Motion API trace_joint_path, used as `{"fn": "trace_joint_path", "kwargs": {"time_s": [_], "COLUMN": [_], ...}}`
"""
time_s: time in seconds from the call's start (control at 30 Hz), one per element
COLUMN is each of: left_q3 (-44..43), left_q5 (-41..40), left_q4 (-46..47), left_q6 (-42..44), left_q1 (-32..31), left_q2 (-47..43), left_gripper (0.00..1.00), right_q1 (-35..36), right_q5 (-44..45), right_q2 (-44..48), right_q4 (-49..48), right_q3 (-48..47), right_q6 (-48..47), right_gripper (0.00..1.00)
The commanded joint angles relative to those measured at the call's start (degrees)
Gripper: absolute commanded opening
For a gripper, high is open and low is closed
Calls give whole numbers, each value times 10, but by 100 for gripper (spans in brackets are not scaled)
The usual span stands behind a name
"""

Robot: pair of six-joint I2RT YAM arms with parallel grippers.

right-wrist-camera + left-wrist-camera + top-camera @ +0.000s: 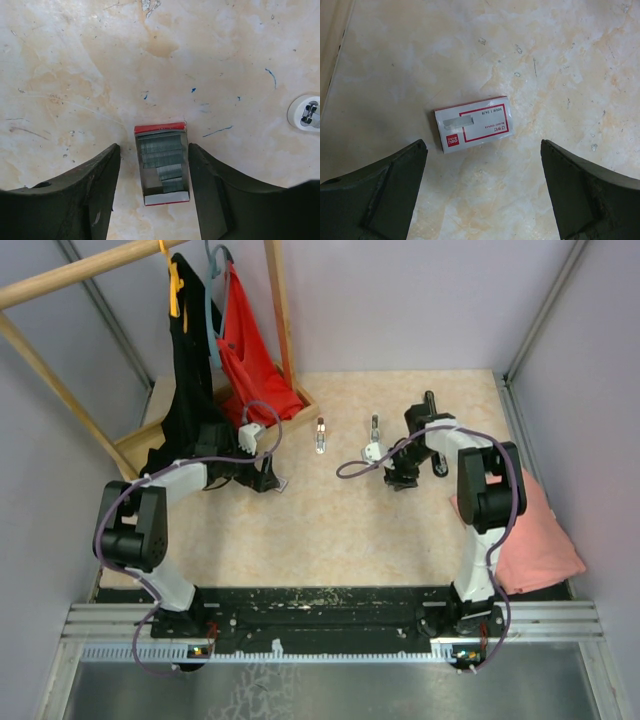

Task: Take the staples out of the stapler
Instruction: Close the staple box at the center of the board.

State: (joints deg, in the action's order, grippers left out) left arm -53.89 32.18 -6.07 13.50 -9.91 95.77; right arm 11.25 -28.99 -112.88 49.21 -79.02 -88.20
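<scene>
stapler (431, 402): black and slim, on the worktop (330, 530), to the right of the white round piece (372, 452) in the overhead view; the right arm crosses it and hides its middle.
right claw (154, 147): jaws apart, astride an open staple tray (167, 199) that lies down-left of the white round piece in the wrist view. One finger looks to be against the tray's side and the other stands off it, so no grip shows.
staples (161, 152): grey strips lying in that tray, packed at its far end and fewer toward the near end.
left claw (483, 147): jaws wide, holding nothing, well left of the white round piece.
staple box sleeve (472, 122): red and white, flat on the worktop beneath the left claw, clear of both fingers.
silvery clips (374, 428): one just beyond the white round piece, the other (320, 435) a little left of it.
pink cloth (530, 530): well right of the white round piece and nearer, at the worktop's edge.
</scene>
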Motion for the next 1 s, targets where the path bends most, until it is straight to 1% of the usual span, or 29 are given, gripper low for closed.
{"fn": "trace_joint_path", "kwargs": {"time_s": [0.0,0.1,0.23,0.37,0.47,0.77,0.97], "left_q3": [11,18,23,22,21,30,23], "left_q5": [16,16,14,7,6,15,-12], "left_q4": [9,10,6,4,4,25,42], "left_q6": [-6,-6,-2,-4,-6,-23,-39], "left_q1": [3,3,3,5,6,6,6], "left_q2": [10,7,6,5,3,11,27], "left_gripper": [100,100,100,100,100,100,100], "right_q1": [7,9,14,17,20,23,26], "right_q5": [-10,-15,-16,-17,-16,-22,-35], "right_q2": [23,31,35,35,37,50,53], "right_q4": [-20,-28,-37,-39,-42,-63,-70], "right_q3": [15,23,27,29,31,48,50], "right_q6": [0,1,10,16,22,37,51], "right_gripper": [57,56,51,49,46,42,40]}}
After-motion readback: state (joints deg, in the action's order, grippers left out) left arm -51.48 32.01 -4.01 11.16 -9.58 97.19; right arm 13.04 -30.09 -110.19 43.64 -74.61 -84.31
